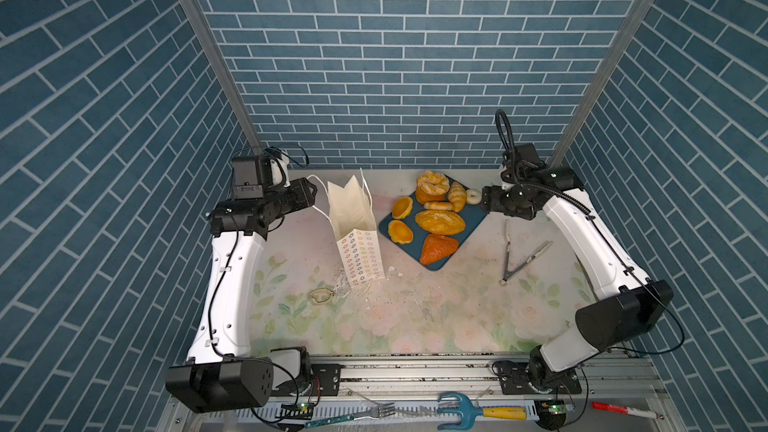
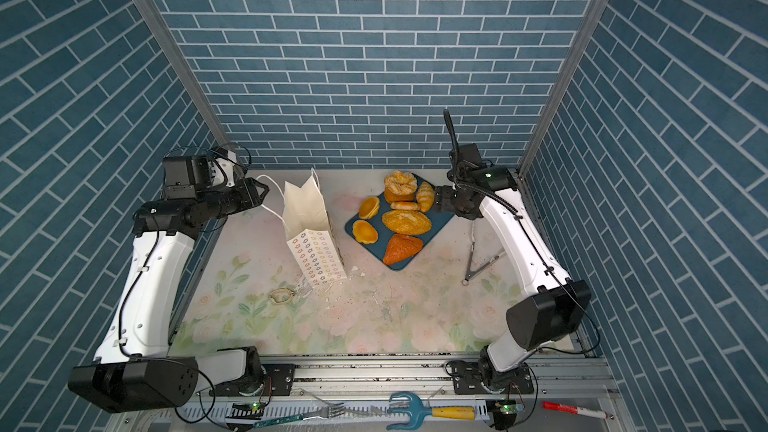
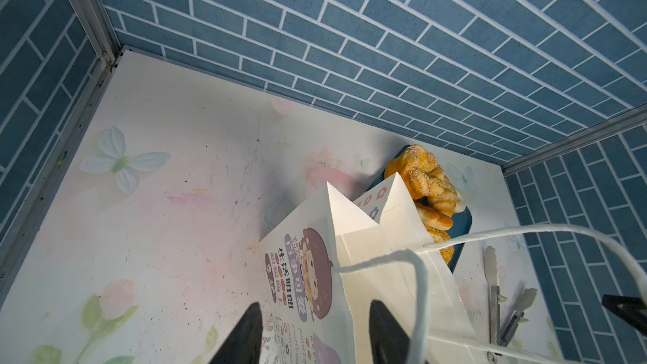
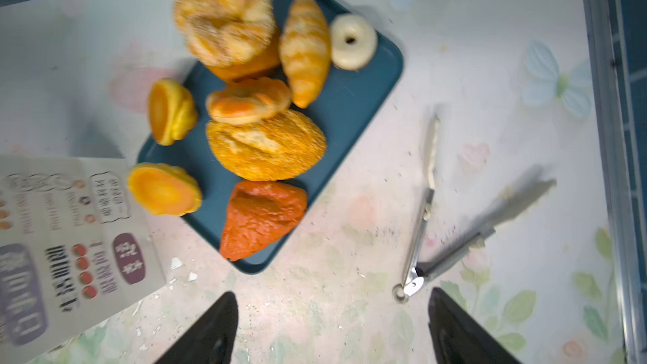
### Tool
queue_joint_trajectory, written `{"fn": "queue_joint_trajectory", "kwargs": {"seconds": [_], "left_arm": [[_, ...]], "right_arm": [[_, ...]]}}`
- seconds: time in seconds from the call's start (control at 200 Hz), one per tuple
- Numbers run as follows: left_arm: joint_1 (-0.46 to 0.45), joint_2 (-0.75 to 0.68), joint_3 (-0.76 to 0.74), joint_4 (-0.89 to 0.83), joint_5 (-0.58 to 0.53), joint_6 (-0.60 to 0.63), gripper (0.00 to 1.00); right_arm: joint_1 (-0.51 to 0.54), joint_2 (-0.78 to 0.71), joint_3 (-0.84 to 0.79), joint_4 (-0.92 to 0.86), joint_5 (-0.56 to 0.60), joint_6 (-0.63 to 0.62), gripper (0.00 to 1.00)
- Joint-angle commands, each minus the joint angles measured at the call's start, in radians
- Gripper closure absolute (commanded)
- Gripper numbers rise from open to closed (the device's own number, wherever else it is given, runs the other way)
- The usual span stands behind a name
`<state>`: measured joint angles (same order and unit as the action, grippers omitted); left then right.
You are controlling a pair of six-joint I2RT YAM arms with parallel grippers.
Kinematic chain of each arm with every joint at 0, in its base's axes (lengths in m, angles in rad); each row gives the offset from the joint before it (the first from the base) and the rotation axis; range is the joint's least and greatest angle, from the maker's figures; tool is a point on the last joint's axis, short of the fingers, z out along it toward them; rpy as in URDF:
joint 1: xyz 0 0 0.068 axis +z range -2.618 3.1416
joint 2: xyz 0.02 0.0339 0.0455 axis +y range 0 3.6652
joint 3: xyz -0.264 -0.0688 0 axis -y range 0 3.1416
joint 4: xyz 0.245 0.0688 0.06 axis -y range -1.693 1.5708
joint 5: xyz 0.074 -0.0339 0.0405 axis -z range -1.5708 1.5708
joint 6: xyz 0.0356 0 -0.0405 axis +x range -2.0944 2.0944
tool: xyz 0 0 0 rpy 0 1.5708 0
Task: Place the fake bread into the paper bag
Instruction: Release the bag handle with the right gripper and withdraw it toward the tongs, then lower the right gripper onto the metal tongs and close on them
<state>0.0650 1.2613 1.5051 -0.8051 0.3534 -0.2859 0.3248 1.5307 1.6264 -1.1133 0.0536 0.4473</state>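
bread (image 1: 401, 231) all lies on the tray (image 4: 353, 106) at back right, just right of the bag (image 1: 353, 218). loaf (image 1: 439, 221) runs left-right; croissant (image 1: 457, 196) points toward the back wall. bag stands upright, mouth up, ringed narrow side to the front. left gripper (image 3: 315, 304) is partly spread, printed bag wall beyond its jaws. right gripper (image 4: 332, 292) is spread wide, empty, by the tray.

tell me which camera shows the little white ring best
Right wrist view: the white ring is whole, close, hole visible, beside the croissant. In a top view it is a tiny speck; the left wrist view shows only a pale sliver at most.
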Motion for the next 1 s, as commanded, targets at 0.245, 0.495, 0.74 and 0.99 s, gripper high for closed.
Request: {"fn": "queue_joint_trajectory", "kwargs": {"seconds": [0.245,0.495,0.74,0.99], "left_arm": [[-0.001,-0.028,0.026,0.008,0.016,0.004,0.44],[-0.001,-0.034,0.014,0.015,0.006,0.001,0.43],[-0.001,-0.028,0.018,0.016,-0.004,0.002,0.43],[-0.001,-0.016,0.031,0.011,-0.011,0.002,0.43]], "right_arm": [[-0.131,-0.271,-0.542,0.092,0.032,0.297,0.12],[-0.168,-0.25,-0.65,0.188,0.012,0.345,0.08],[-0.178,-0.188,-0.692,0.25,0.04,0.382,0.09],[-0.178,-0.151,-0.719,0.31,0.058,0.413,0.1]]}}
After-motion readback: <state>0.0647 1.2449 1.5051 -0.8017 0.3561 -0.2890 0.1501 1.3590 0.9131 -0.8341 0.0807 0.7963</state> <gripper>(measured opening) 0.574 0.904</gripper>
